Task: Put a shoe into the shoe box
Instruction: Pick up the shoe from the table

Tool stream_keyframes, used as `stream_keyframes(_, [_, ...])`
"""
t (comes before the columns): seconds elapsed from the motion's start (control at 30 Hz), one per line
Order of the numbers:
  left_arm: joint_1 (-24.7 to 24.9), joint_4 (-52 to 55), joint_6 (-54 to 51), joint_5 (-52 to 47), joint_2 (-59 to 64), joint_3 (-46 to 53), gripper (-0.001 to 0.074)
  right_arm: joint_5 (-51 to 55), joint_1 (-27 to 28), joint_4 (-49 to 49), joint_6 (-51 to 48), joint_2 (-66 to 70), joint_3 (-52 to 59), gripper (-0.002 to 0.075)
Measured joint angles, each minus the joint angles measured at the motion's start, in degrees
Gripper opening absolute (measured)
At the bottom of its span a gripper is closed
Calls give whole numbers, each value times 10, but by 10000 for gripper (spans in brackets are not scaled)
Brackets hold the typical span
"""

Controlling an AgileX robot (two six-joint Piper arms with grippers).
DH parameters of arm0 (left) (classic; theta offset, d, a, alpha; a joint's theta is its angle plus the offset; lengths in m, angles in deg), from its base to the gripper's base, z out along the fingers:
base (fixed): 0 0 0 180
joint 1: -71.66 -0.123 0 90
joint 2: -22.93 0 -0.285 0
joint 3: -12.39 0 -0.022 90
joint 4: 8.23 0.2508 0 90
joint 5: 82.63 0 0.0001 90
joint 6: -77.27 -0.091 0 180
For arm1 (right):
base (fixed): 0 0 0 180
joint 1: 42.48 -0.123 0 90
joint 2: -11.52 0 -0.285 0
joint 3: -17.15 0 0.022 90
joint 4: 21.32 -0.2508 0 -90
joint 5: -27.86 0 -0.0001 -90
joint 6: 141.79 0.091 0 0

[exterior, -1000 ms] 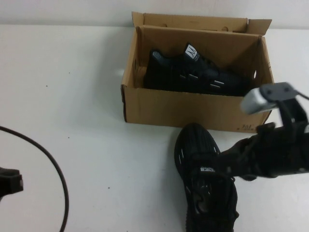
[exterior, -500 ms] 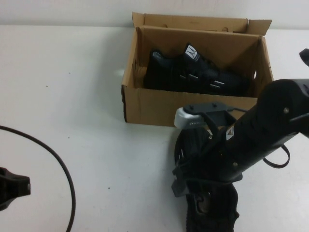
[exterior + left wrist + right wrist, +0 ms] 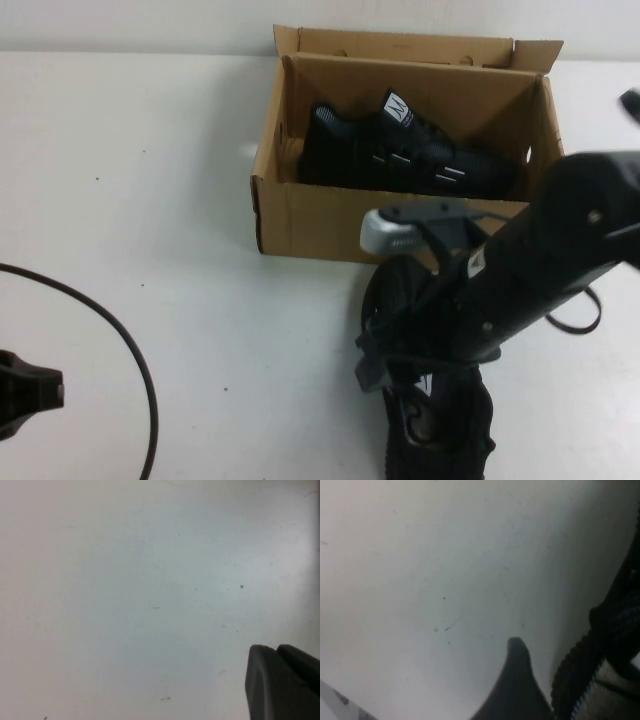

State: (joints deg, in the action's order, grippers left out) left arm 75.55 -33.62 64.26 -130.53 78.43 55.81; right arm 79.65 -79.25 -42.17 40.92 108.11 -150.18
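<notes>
High view: since half a second ago little has changed. The right arm has shifted slightly down and forward over the black knit low sneaker (image 3: 432,420), and the grey camera block on its wrist sits a touch higher in the view, nearer the front wall of the brown corrugated cardboard shoe box (image 3: 300,215).

On the left, the left hand (image 3: 25,392) hovers at the edge of the white surface (image 3: 150,200), only its dark tip in frame, with a black cable (image 3: 120,335) curving around it. Its fingers are together; the left wrist view shows just one dark corner of the hand (image 3: 280,682) over the bare surface.

Further right, the shoe box stands open, flap lid raised at the back. Inside lies a second black sneaker with a white tongue label (image 3: 400,150), on its side, toe toward the box's right end.

In front of the box, the black knit sneaker lies on the surface, outside the box, toe pointing toward it. The right arm covers its middle, so only the toe and the heel opening show. The right hand (image 3: 375,365) is down at the shoe's left side; whether it is clamped on the shoe cannot be told. The right wrist view shows one dark fingertip (image 3: 517,655) beside the shoe's ribbed sole (image 3: 575,665).
</notes>
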Motion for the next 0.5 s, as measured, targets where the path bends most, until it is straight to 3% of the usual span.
stream_keyframes(0.5, [0, 0, 0, -10, 0, 0, -3, 127, -18, 17, 17, -122, -16, 454])
